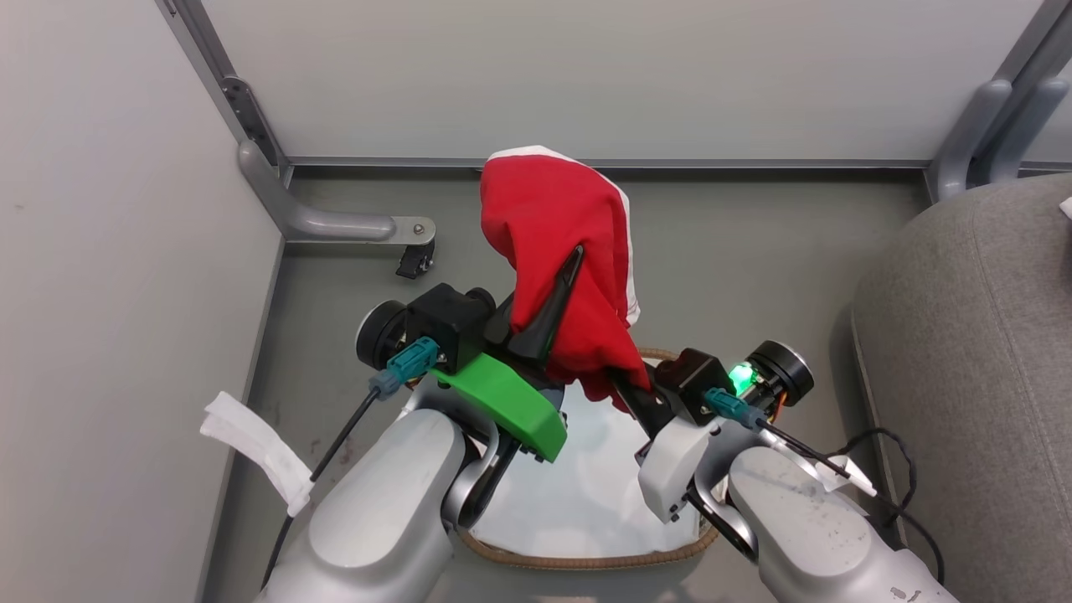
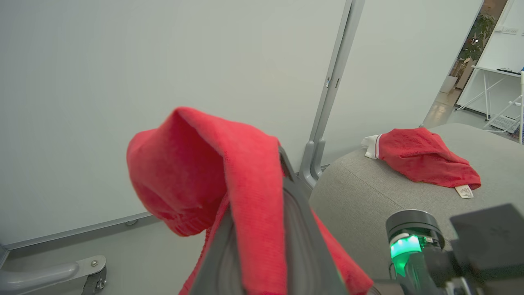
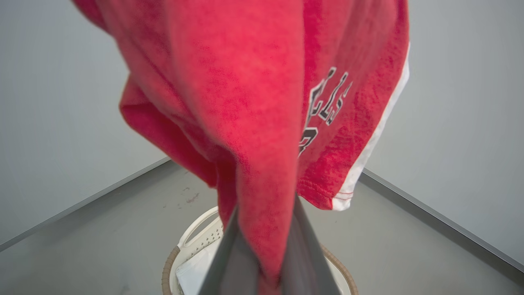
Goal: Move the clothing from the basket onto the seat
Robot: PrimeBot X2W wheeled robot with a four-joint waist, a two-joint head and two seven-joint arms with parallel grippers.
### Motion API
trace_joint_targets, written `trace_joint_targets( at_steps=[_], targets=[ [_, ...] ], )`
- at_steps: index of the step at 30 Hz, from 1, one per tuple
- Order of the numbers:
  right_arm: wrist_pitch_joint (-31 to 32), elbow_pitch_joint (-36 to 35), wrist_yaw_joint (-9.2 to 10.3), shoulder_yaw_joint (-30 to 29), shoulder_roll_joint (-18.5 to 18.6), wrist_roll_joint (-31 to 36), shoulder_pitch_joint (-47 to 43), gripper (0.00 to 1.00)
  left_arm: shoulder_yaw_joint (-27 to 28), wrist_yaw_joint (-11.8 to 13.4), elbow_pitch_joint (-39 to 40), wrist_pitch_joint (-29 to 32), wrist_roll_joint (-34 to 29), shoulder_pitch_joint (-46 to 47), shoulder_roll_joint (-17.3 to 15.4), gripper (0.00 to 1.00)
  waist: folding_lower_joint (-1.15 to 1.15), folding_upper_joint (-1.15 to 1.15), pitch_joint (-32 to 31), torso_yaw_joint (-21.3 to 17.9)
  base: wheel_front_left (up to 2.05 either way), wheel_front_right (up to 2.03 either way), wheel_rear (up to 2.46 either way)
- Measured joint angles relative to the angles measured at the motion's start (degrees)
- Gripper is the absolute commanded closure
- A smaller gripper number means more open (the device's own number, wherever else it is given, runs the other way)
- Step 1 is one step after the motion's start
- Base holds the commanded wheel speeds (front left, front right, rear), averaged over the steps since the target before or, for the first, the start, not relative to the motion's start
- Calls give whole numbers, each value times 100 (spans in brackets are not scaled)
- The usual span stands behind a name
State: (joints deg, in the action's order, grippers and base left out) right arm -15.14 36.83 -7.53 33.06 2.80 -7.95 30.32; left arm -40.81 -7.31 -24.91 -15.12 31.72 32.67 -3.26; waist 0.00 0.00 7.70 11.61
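Note:
A red garment (image 1: 553,218) with white trim hangs above the basket (image 1: 586,561), held up by both grippers. My left gripper (image 1: 574,264) is shut on its upper folds, and the cloth (image 2: 213,172) drapes over its fingers (image 2: 301,229). Lower right, my right gripper (image 1: 630,387) is shut on the bottom edge; in the right wrist view the lettered fabric (image 3: 254,102) is pinched between its fingers (image 3: 305,254). A white liner (image 1: 578,477) shows inside the basket (image 3: 180,254). A second red garment (image 2: 425,162) lies on the grey seat (image 2: 368,192), which stands at the right (image 1: 963,352).
Pale partition walls close in the left and far sides, with a grey foot bracket and caster (image 1: 335,222) at the left corner. A white cloth strip (image 1: 251,448) hangs by my left arm. Black cables (image 1: 888,469) trail near the seat. Grey floor lies around the basket.

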Motion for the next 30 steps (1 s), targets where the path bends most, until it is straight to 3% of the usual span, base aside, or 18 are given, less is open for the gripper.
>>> trace_joint_targets(
  at_steps=[1, 2, 12, 30],
  targets=[
    [1, -22, 0, -29, -2, -24, 0, 100, 7, 0, 18, 0, -38, 0, 1, 62, 0, 0, 5, -10, 0, 0, 0],
    [0, -44, 0, -67, -2, -48, -1, 100, 18, 0, 22, 0, -63, -1, 4, 0, 0, 0, 8, -19, 0, 0, 0],
    [1, -471, -1, -47, -2, -76, -140, 100, 410, 0, -135, -1, -436, -146, -205, 0, 0, 0, 15, -539, 0, 0, 0],
    [5, -1214, 0, 86, 12, -452, -595, 100, 927, 0, -70, -1, -680, -610, -420, 0, 0, 0, 84, -2766, 0, 0, 0]
  ],
)
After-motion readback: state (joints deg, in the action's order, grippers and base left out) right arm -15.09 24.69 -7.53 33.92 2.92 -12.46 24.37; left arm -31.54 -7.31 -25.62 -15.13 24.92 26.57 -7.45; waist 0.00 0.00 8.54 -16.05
